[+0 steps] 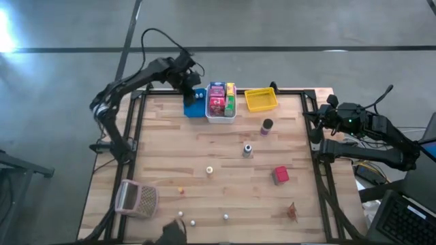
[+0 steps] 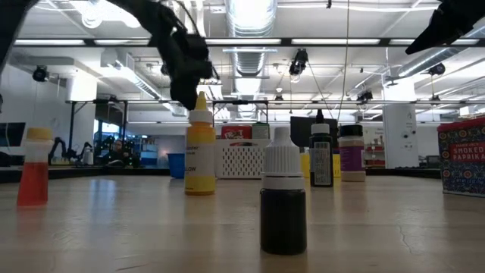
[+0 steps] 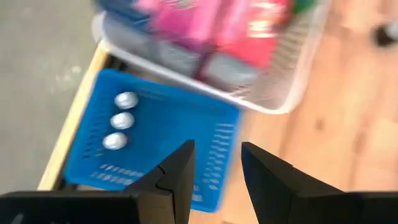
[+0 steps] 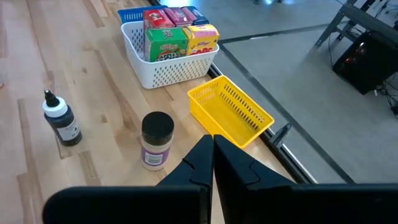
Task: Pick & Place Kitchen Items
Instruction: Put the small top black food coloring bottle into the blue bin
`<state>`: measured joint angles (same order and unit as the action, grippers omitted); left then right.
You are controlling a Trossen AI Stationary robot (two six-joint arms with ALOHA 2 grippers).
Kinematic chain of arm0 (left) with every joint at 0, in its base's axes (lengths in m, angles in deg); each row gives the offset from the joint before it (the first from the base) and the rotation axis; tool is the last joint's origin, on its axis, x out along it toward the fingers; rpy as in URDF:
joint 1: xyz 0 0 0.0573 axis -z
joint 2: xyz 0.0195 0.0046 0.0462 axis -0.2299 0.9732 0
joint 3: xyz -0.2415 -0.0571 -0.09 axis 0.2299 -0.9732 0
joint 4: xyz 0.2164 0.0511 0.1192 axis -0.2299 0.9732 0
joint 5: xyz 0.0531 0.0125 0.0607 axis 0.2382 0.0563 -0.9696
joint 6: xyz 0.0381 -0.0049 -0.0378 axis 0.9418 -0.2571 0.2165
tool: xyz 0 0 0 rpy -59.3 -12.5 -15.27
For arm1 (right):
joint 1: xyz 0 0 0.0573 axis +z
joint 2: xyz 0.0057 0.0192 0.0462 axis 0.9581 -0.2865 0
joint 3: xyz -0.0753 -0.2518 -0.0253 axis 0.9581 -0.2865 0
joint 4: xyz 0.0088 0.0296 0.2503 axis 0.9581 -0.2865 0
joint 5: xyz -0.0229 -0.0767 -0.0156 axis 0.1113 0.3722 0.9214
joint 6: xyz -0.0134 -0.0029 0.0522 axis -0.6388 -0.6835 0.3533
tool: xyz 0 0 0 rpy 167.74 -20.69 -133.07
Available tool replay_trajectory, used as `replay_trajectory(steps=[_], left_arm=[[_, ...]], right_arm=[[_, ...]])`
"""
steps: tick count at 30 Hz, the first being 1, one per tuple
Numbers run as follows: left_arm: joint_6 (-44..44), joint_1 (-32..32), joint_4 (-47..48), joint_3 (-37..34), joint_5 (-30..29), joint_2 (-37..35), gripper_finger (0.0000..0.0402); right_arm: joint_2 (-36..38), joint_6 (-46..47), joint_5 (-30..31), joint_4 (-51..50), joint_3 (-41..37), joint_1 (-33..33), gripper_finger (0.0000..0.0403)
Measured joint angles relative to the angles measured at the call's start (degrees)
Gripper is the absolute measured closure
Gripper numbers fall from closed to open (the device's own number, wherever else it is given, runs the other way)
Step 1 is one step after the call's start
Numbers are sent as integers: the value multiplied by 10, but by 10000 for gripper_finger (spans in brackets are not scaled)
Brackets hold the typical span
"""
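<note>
My left gripper [image 3: 217,168] hangs open above the blue bin [image 3: 155,143] at the table's far edge and holds nothing. Three silvery balls [image 3: 121,119] lie in that bin. In the high view the left gripper [image 1: 193,90] stands over the blue bin [image 1: 195,105]. Beside it, the white bin [image 1: 221,112] holds pink, red, green and yellow boxes [image 4: 171,37]. Loose on the table are a dark-lidded jar [image 1: 266,125], a dropper bottle [image 1: 247,150], a red box [image 1: 281,175] and small balls [image 1: 193,222]. My right gripper [image 4: 213,155] waits shut at the table's right edge.
A yellow bin [image 1: 261,100] sits at the far edge, right of the white bin. A pinkish mesh basket [image 1: 136,199] lies near the near-left corner. A small brown thing [image 1: 292,212] lies near the near-right corner. Open wood [image 1: 170,146] stretches across the table's left middle.
</note>
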<state>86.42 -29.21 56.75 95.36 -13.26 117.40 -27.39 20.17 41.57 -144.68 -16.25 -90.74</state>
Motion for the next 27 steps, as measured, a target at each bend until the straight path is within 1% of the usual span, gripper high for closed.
replay_trajectory(steps=[4,7,13,17,22,27], left_arm=[[-21,69,-4,-49,0,-76,266],[-37,133,-20,-101,-6,-144,266],[-113,269,-91,-223,-8,-277,266],[-168,367,-126,-298,-14,-346,266],[-217,485,-140,-363,-87,-396,266],[-263,593,-167,-405,-130,-396,266]], right_arm=[[0,0,0,0,0,0,394],[0,1,0,0,0,0,394],[0,0,0,0,0,0,394],[0,0,0,0,0,0,394],[0,0,0,0,0,0,394],[0,0,0,0,0,0,394]])
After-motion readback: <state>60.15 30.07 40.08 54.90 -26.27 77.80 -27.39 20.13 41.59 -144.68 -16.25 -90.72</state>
